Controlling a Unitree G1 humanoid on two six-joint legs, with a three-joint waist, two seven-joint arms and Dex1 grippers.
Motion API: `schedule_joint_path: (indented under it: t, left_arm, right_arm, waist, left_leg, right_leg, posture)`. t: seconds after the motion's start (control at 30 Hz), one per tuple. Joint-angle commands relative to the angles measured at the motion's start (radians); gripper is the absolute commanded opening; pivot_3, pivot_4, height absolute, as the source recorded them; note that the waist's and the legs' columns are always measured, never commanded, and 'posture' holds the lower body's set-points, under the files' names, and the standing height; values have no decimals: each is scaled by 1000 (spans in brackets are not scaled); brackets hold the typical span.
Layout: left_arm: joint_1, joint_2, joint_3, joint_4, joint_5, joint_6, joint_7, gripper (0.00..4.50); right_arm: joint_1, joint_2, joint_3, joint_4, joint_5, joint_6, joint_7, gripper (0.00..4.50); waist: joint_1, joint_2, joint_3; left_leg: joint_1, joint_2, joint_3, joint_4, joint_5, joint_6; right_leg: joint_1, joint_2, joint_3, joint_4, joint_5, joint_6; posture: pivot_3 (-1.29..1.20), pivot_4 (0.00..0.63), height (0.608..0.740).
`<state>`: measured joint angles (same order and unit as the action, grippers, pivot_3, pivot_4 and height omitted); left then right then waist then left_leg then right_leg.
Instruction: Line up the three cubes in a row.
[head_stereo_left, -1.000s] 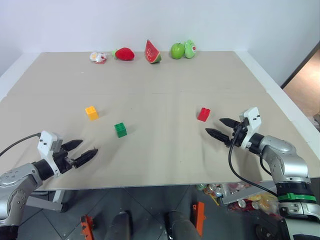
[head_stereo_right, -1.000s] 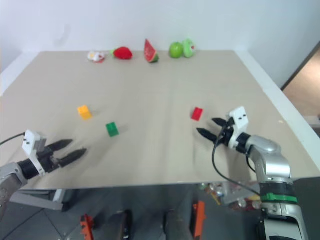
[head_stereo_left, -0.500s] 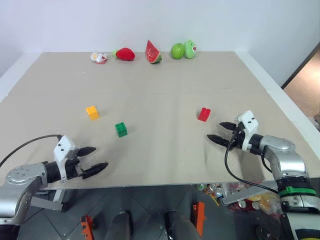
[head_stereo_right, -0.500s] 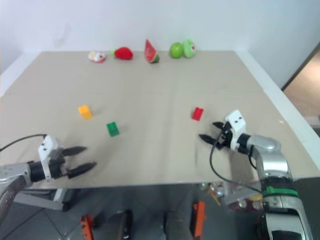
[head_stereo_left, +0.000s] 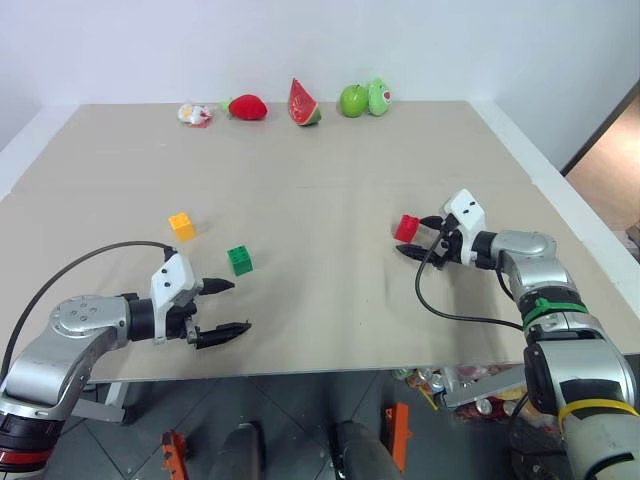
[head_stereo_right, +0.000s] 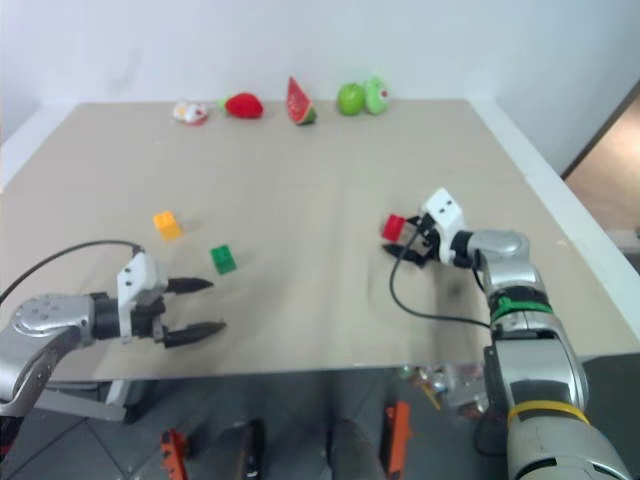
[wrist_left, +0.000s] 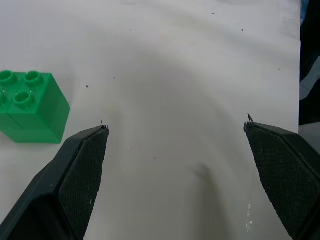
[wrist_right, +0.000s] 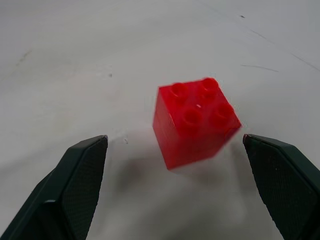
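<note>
robot test lab, bare beige table w/ toy fruit, plain white wall

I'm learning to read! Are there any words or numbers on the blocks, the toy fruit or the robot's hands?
No readable words, numbers or signs anywhere.
red cube: plain studs, no letters.
green cube: plain studs, no letters.
yellow-orange cube: too small to tell.
toy fruits at the table's far edge: too small to tell.
left gripper and right gripper: no labels visible.

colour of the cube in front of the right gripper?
Red cube, studded top, standing between the open fingers of the right gripper; clearest in the right wrist view.
</note>
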<state>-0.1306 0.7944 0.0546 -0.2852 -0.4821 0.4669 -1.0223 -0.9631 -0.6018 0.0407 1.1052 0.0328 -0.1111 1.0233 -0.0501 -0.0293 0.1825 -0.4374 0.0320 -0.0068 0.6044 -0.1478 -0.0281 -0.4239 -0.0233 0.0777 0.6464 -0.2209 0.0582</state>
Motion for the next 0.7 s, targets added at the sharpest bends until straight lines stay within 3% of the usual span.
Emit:
schedule_joint_path:
  t: [0.03,0.37,0.47,0.7]
  left_arm:
    - [-6,-7,26,-37,-20,5,16,4475]
    - [49,-18,64,-93,-48,25,74,4475]
    - [54,-17,80,-97,-56,28,81,4500]
    - [43,-24,131,-80,-119,32,56,4500]
  right_arm:
    - [-58,8,-6,40,-19,-36,-8,4500]
    - [-98,33,-18,89,-37,-59,6,4500]
    - [-100,35,-22,94,-35,-59,12,3691]
    - [-90,43,-33,80,-23,-52,55,1331]
  waist:
    - [0,0,0]
    - [0,0,0]
    - [0,0,0]
    - [-1,0,0]
  left_leg:
    - [0,0,0,0,0,0]
    - [0,0,0,1,0,0]
    - [0,0,0,1,0,0]
    - [1,0,0,1,0,0]
  right_leg:
    - [0,0,0,0,0,0]
    - [0,0,0,1,1,0]
    - [0,0,0,1,1,0]
    - [1,1,0,1,1,0]
  posture:
    - [0,150,740]
    - [0,150,740]
    - [0,150,740]
    - [0,150,740]
